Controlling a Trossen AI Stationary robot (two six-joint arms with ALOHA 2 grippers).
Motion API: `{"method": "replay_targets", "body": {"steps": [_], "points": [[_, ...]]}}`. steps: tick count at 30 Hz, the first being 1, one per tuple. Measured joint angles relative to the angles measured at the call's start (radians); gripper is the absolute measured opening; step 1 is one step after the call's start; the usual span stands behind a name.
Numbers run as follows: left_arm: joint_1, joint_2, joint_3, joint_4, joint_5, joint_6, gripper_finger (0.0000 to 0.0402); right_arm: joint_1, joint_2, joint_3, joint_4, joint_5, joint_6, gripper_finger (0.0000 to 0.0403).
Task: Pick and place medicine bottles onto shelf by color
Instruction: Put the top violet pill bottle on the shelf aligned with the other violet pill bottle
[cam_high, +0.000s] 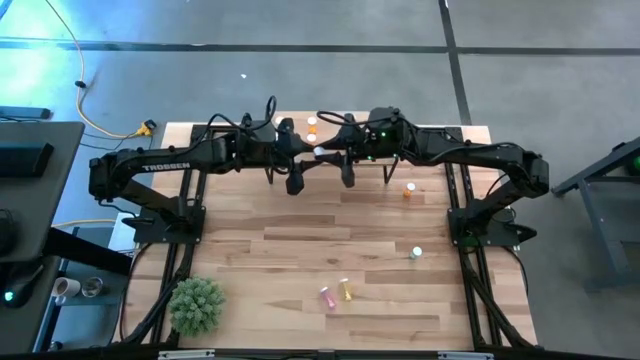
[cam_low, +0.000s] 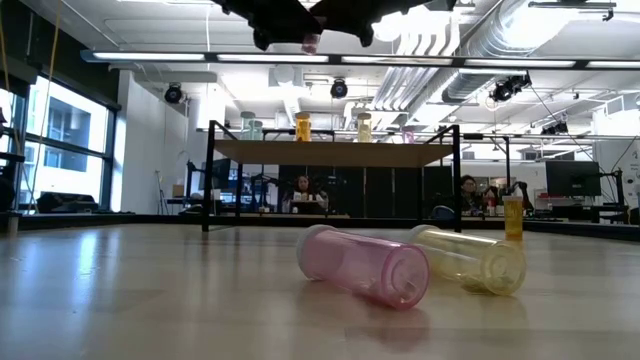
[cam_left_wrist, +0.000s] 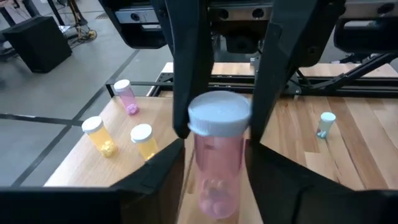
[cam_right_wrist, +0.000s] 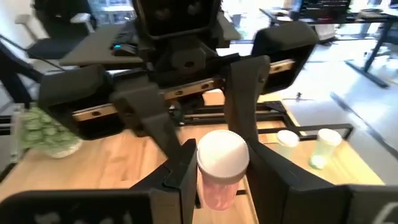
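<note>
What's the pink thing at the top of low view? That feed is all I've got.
Observer: A pink bottle with a white cap, gripped by the right gripper.
Operator: Where's left?
Observer: The left gripper meets it head-on at the same bottle, above the shelf.
Operator: Anything loose I can't see?
Observer: A green bottle stands upright on the table, near the right arm's base.
</note>
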Motion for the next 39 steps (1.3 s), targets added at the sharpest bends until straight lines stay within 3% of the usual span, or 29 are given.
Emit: {"method": "replay_targets", "body": {"steps": [9, 19, 22, 25, 31, 39], "points": [[0.003, -0.029, 0.000, -0.013, -0.112, -0.052, 0.0220, -0.018, -0.067, 0.000, -0.076, 0.149, -0.008, 0.0103], [0.003, -0.076, 0.001, -0.008, -0.131, -0.029, 0.0221, -0.073, -0.268, 0.000, -0.201, 0.377, -0.013, 0.0103], [0.003, -0.076, 0.001, -0.010, -0.131, -0.029, 0.0221, -0.072, -0.307, -0.013, -0.245, 0.388, -0.052, 0.0103], [0.003, -0.076, 0.001, -0.010, -0.129, -0.029, 0.0220, -0.072, -0.336, -0.084, -0.254, 0.401, -0.045, 0.0103], [0.003, -0.076, 0.001, -0.010, -0.129, -0.026, 0.0220, -0.078, -0.383, -0.289, -0.212, 0.523, 0.058, 0.0103], [0.003, -0.075, 0.001, -0.010, -0.128, -0.026, 0.0219, -0.114, -0.393, -0.439, -0.139, 0.533, 0.144, 0.0103]]}}
